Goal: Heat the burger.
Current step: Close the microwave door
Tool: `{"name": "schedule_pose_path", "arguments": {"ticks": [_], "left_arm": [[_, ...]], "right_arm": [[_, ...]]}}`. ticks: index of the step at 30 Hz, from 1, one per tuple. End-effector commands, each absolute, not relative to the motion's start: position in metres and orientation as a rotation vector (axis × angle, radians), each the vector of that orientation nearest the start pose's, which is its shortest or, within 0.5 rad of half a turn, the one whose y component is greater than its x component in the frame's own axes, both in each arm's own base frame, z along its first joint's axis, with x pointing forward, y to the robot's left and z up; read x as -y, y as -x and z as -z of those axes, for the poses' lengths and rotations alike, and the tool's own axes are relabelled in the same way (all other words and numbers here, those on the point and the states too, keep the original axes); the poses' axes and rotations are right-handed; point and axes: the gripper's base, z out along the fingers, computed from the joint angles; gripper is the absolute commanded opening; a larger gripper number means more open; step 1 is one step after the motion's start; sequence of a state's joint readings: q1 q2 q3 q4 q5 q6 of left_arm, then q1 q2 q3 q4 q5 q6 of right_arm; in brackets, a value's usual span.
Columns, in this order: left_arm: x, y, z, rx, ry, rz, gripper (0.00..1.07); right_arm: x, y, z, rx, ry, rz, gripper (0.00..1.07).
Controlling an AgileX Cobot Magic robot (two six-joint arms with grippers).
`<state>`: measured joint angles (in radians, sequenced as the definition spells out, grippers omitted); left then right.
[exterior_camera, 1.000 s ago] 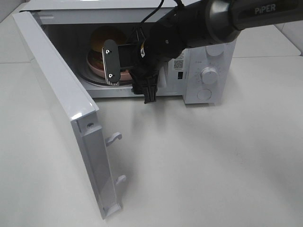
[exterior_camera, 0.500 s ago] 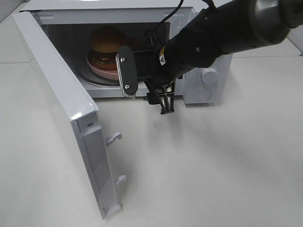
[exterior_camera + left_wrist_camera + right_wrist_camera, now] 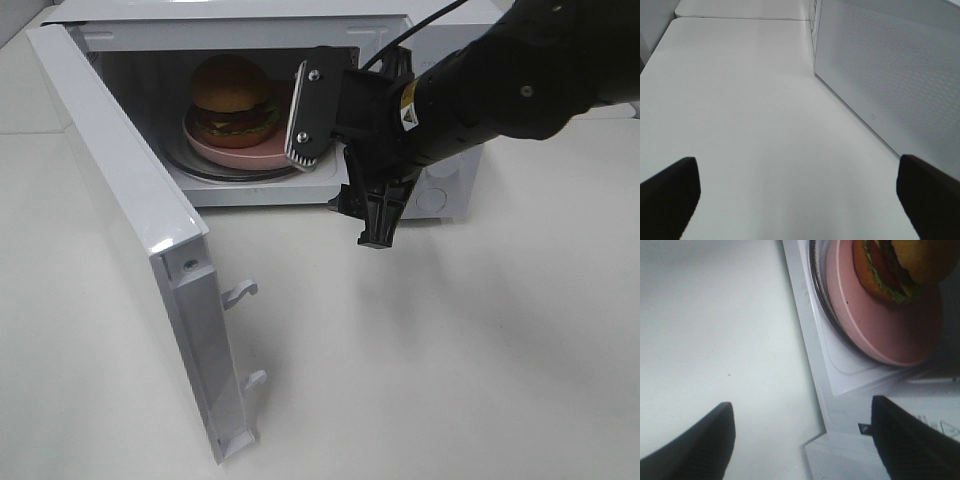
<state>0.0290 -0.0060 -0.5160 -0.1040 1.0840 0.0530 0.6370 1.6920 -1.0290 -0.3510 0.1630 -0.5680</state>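
Observation:
The burger stands on a pink plate on the glass turntable inside the open microwave. My right gripper hovers open and empty just outside the oven's opening, to the right of the plate. Both fingers point down at the table. The right wrist view shows the burger and the plate beyond the open right gripper. My left gripper is open over bare table, with nothing between its fingers.
The microwave door swings out far to the left, with two latch hooks on its edge. My right arm covers the control panel. The perforated microwave door stands close beside the left gripper.
My right gripper has drawn back out of the microwave and moved right. The burger and plate stay inside and are now mostly in view. The left gripper is unchanged.

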Motion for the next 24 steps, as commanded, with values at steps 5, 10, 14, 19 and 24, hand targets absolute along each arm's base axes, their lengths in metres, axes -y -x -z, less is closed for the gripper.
{"name": "schedule_pose_path", "arguments": {"ticks": [5, 10, 14, 19, 24], "left_arm": [[0.009, 0.009, -0.281, -2.022, -0.024, 0.082, 1.0], [0.009, 0.009, -0.281, -2.022, -0.024, 0.082, 1.0], [0.009, 0.009, -0.281, -2.022, -0.024, 0.082, 1.0], [0.009, 0.009, -0.281, -2.022, -0.024, 0.082, 1.0], [0.009, 0.009, -0.281, -2.022, -0.024, 0.082, 1.0]], "right_arm": [[-0.184, -0.275, -0.235, -1.921, 1.345, 0.121, 0.74], [-0.172, -0.261, -0.241, -2.037, 1.223, 0.084, 0.78], [-0.159, -0.251, -0.248, -2.171, 1.063, 0.054, 0.82], [-0.136, -0.243, -0.257, -2.336, 0.883, 0.055, 0.82], [-0.109, -0.234, -0.264, -2.479, 0.768, 0.124, 0.8]]}}
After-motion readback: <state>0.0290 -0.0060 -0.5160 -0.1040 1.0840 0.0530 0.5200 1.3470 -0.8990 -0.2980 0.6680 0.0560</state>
